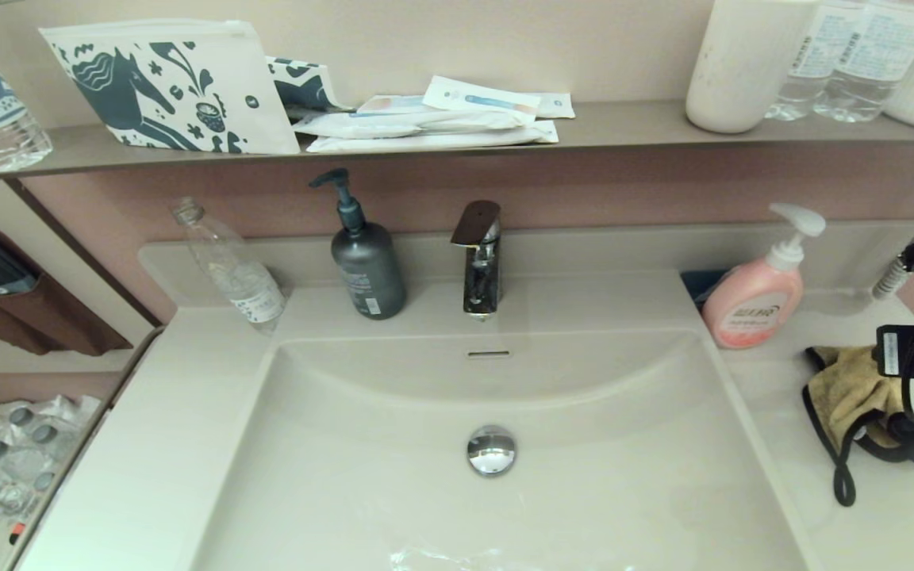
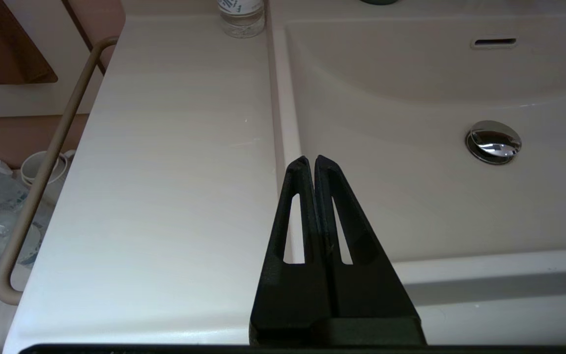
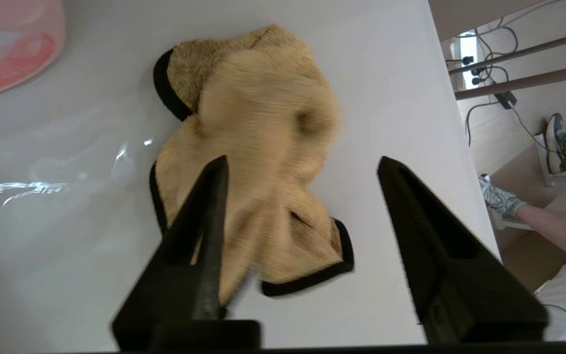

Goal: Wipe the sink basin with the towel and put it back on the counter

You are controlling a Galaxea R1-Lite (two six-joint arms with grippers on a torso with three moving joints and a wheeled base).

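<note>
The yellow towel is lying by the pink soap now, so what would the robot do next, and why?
Probably lift the right gripper straight up and away. Its fingers stand open with the towel lying crumpled on the counter beneath them, beside the sink basin, so nothing seems left to hold. The left gripper rests shut at the basin's other side.

The towel (image 3: 253, 162), mustard-yellow and fluffy with black trim, lies crumpled on the off-white tabletop (image 1: 885, 515) right of the basin (image 1: 393, 444), near the pink bottle; its black loop trails toward the front edge. The glossy basin shows a chrome drain plug (image 1: 492, 450) and water streaks near its front.
</note>
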